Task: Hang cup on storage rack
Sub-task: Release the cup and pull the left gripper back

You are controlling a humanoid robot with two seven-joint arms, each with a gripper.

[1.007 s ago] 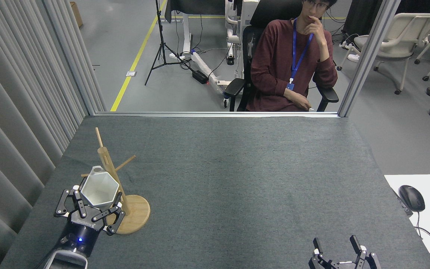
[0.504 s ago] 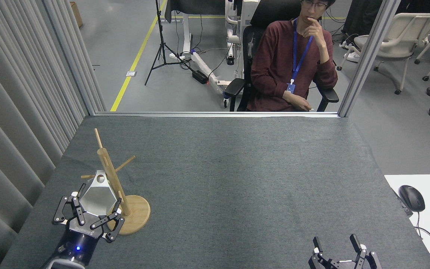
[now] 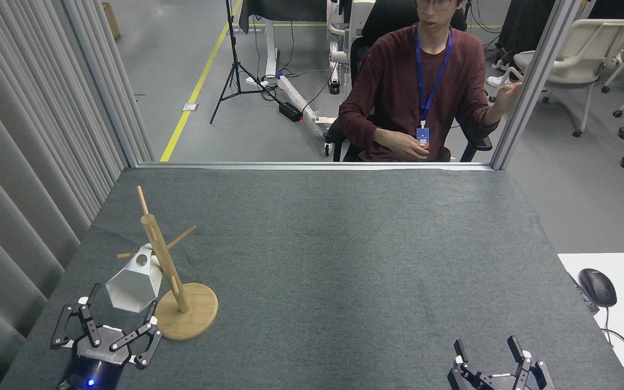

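The cup (image 3: 132, 280) hangs on the storage rack (image 3: 167, 269), at the left side of the post. Its handle, with the round hole, sits up against a low peg, and the hexagonal mouth looks down and toward the robot. I judge that the peg goes through the hole, because the cup is tilted and nothing else holds it, so the hanging looks done.

The left claw (image 3: 107, 328) is just below the cup, near the round base of the rack. Its fingers are spread wide and grasp nothing. The right claw (image 3: 489, 355) rests low at the near right edge of the grey surface (image 3: 344, 260), also spread and empty, well apart from the rack; it seems to have no part in this task.

On the left claw there is a small white print, but I cannot read it. Behind the surface a person (image 3: 415, 92) sits with a blue lanyard and a badge, whose text is too small to read.
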